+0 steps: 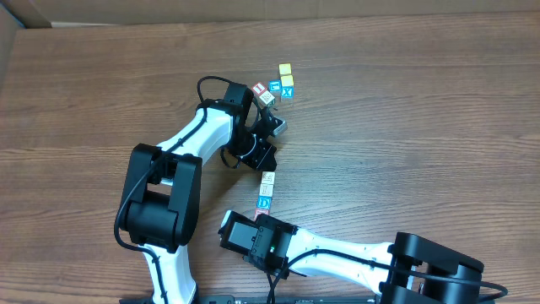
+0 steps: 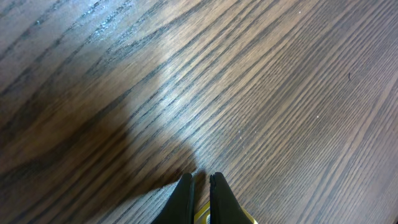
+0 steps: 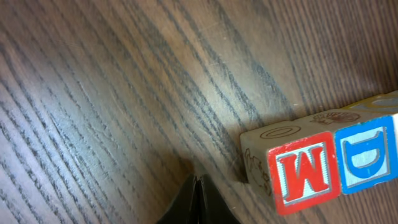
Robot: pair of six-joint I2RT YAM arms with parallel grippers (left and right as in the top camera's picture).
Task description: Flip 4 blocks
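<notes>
**Q:** State of the grippers?

**A:** Right gripper (image 3: 196, 182): fingers pressed together with nothing between them. The tips are down at the table (image 3: 93, 93), though whether they touch it cannot be told. They sit just beside the M block (image 3: 305, 177) but apart from it. Left gripper (image 2: 199, 179): closed to a slit, no block gripped. Its camera shows bare wood and a yellow-edged block at the fingertips.

**Q:** Location of the blocks?

**A:** One row (image 1: 266, 191) near table centre, with the blocks touching face to face. The M block is the end nearest the right gripper. The D block (image 3: 367, 158) sits against it.

**Q:** Failure modes from here?

**A:** Three, as judged.
1. A low push on the M block slides the whole row instead of tipping one block, because the blocks abut.
2. A tip toward the D block jams against it.
3. The left arm sits close to the cluster (image 1: 274, 87) of other cubes farther back. A sweep there knocks cubes outside the task.
</notes>
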